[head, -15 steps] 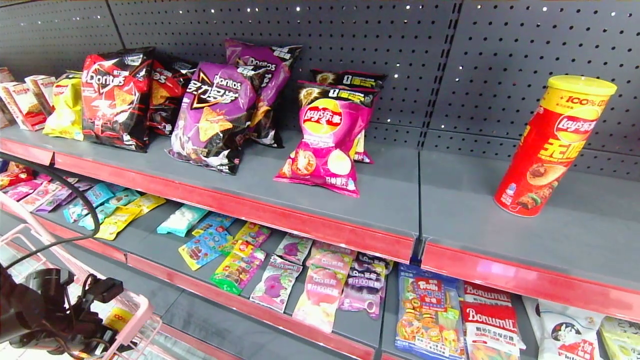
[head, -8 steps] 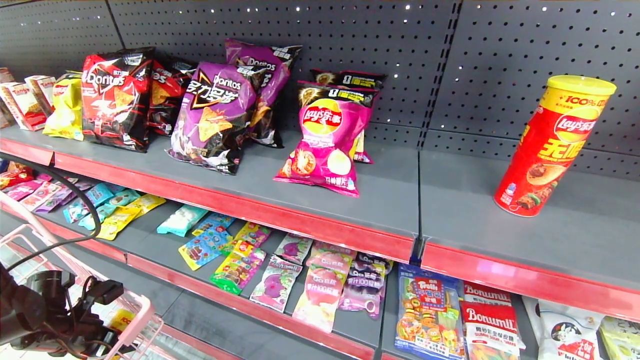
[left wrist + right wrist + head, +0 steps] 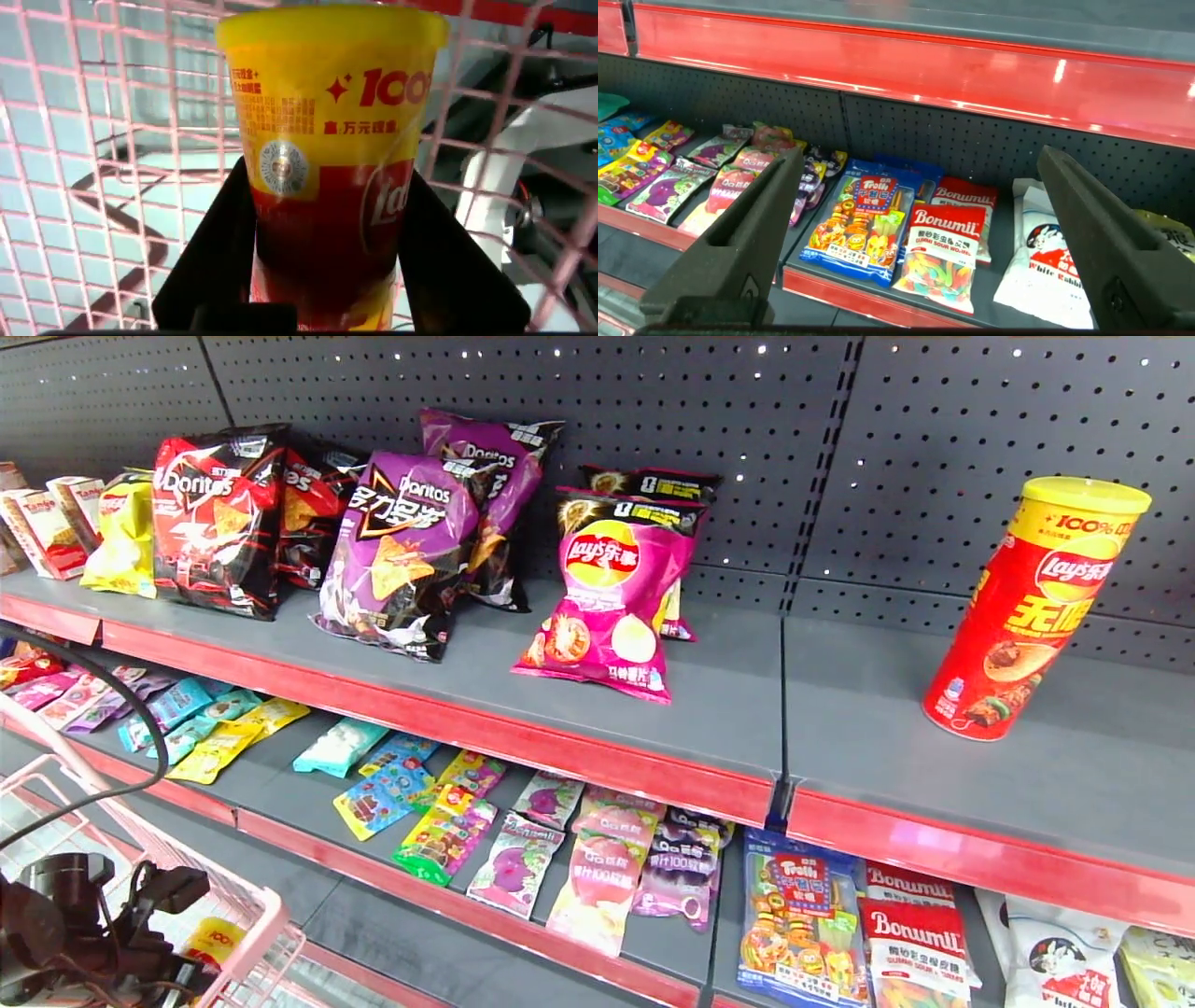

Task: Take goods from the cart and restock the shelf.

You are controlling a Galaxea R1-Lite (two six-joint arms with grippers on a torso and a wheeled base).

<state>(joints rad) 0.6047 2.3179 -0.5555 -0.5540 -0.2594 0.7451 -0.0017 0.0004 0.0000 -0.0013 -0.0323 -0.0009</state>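
Slightly toward the robot's left went the left arm [image 3: 75, 933] over the last second, staying at about the same height in the pink cart [image 3: 266, 910]. The yellow lid showing through the cart's mesh shifted a little with it. Nothing on the shelf [image 3: 728, 709] had moved.

In the left wrist view I saw the left gripper [image 3: 325, 187] clamped on the chip can [image 3: 327, 103]. One black finger [image 3: 220, 252] pressed against each side of its red body, and the yellow lid end lay nearest the wrist camera. The can sat inside the cart, with pink wire mesh behind and around it.

The right gripper [image 3: 920, 168] was spread wide with nothing between its fingers. It was held off in front of the lower tier, facing a row of gummy bags [image 3: 868, 229] lying flat there.

On the top tier a second can [image 3: 1032, 607], in the same red and yellow, stood upright on the right-hand section. It was well apart from the pink crisp bag [image 3: 607, 597] and the purple chip bags [image 3: 401, 551], which leaned toward the pegboard back farther to the left.
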